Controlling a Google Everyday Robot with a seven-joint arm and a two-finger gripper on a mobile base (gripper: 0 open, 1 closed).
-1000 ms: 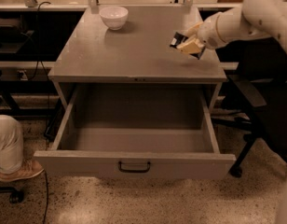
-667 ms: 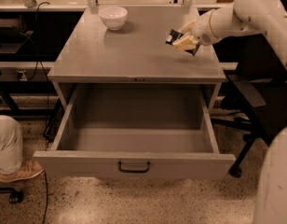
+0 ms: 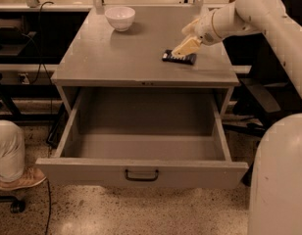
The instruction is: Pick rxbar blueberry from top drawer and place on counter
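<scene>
Rxbar blueberry (image 3: 179,57) lies on the counter (image 3: 126,58) beneath the gripper (image 3: 184,49), top drawer (image 3: 141,172) open.

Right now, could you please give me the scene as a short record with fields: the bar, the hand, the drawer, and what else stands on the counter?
rxbar blueberry: appears to rest flat on the counter, in its right front part
hand: low over the bar's left end, coming in from the right
top drawer: pulled open, nothing visible inside
white bowl: upright at the counter's back left, well apart from the bar
task stage: bar is out of the drawer and at the counter
</scene>
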